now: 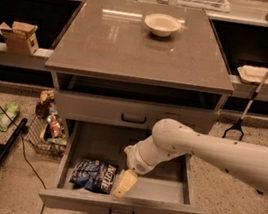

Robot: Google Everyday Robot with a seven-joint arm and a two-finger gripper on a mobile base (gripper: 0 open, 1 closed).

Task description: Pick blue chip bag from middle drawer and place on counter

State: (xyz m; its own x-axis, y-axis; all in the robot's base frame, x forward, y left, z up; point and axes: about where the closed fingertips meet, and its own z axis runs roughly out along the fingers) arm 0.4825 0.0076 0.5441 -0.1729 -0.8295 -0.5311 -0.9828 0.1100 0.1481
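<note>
Seen from above and in front: a grey cabinet with its middle drawer (pixel 123 206) pulled fully open toward the viewer. The blue chip bag (pixel 93 174) lies flat on the drawer floor in the front left part, crinkled, white lettering up, close to the left wall and the front panel. A white robot arm (pixel 207 153) reaches in from the right, and its tan gripper (pixel 126 183) points down into the drawer just beside the bag's right edge, near it but not gripping it. Whether the gripper is open or closed cannot be told from here.

The step in hand looks like the approach to the grasp. To do it well, the gripper probably needs to shift left until it sits over the middle of the bag, then come straight down and pinch a raised fold of foil. A thin, slippery bag is likely to slide toward the left wall if nudged from the side.

The drawer's right half is bare, so there is room to adjust there. The bag has little clearance on its left and front. Above the back of the open drawer sit the closed upper drawer (pixel 134 114) and the overhanging counter (pixel 133 48), so a lift would best rise near the front before swinging up. The counter is mostly bare, with a white bowl (pixel 162 24) toward its far edge, leaving the near half free for setting the bag down. A wire basket (pixel 43 136) of clutter stands on the floor left of the drawer
</note>
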